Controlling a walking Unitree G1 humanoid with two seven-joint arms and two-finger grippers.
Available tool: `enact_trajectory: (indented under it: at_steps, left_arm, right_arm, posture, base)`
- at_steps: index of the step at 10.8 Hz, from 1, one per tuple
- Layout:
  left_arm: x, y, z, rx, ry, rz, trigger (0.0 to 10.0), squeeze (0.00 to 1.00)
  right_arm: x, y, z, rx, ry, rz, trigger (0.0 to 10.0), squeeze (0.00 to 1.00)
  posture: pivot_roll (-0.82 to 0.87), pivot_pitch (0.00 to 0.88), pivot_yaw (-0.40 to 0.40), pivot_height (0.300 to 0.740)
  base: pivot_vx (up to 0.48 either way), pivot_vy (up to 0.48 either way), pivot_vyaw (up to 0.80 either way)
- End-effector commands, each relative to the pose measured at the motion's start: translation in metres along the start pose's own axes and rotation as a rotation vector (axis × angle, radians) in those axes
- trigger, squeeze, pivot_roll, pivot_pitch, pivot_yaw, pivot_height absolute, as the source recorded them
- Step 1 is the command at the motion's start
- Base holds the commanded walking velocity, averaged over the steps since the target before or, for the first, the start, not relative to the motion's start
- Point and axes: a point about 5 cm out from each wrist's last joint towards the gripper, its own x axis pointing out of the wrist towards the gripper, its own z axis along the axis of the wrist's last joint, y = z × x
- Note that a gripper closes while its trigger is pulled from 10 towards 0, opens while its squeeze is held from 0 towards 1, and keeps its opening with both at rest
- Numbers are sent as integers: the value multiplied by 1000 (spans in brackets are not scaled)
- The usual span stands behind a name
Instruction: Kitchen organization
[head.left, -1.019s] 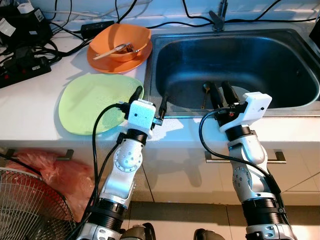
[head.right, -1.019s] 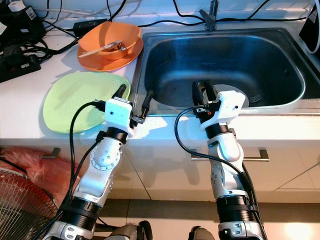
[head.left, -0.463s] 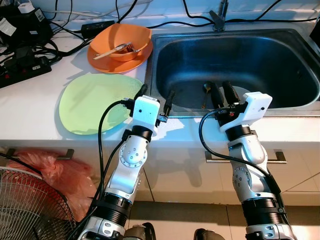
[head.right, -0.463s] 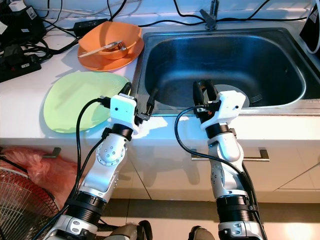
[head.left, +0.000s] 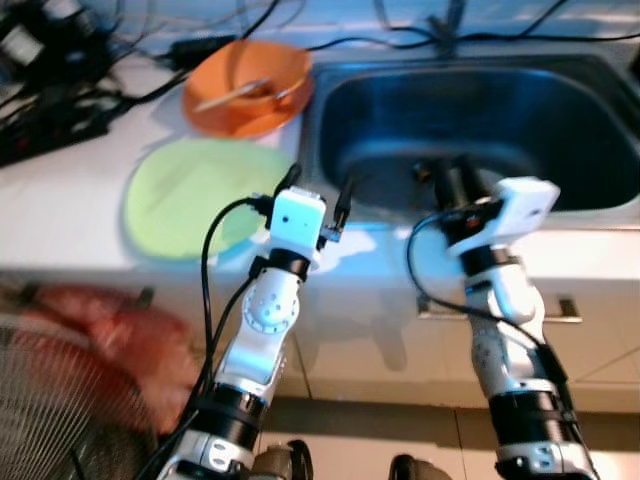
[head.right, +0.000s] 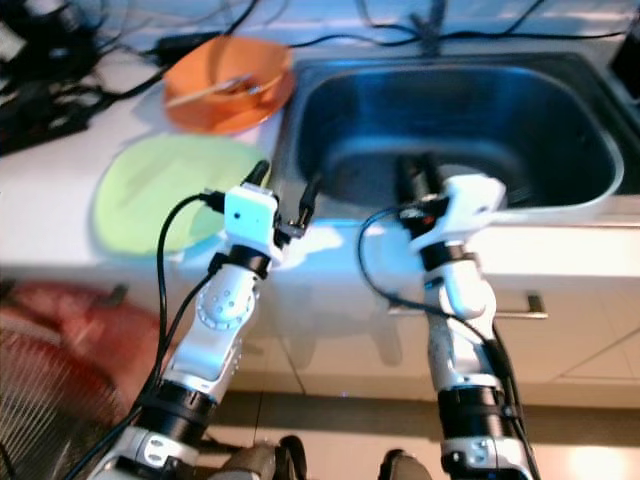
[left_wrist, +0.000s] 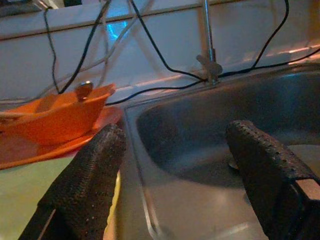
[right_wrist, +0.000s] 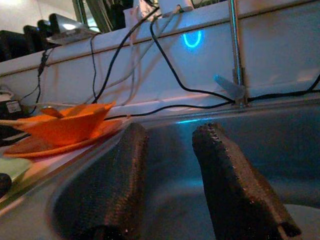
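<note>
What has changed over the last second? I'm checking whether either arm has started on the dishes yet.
The left gripper has barely moved, its fingers still straddling the sink's near-left rim, open and empty. The whole picture has blurred and shifted slightly, so the camera moved. The right gripper stays open over the basin; the orange bowl and green plate lie untouched.

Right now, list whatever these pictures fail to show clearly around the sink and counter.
- Sink floor: part hidden behind the right gripper in the eye views.
- Orange bowl: utensils inside blurred by camera motion.
- Red bag, bottom left: smeared beyond telling.
- Green plate: cut by the left wrist view's edge, behind a finger.
</note>
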Motion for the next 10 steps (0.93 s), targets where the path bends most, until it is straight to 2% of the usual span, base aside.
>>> enact_trajectory:
  at_steps: [1, 10]
  left_arm:
    - [-4, 1, -6, -5, 30, 1, 10000, 0]
    - [-2, 2, -5, -13, 23, 15, 10000, 0]
  right_arm:
    - [-7, -2, -14, 15, 68, -21, 10000, 0]
    - [-7, -7, -11, 3, 58, -36, 10000, 0]
  posture:
    - [-10, 110, 91, 740]
    - [-10, 123, 80, 740]
  base:
    - [-285, 0, 0]
    - [-297, 0, 0]
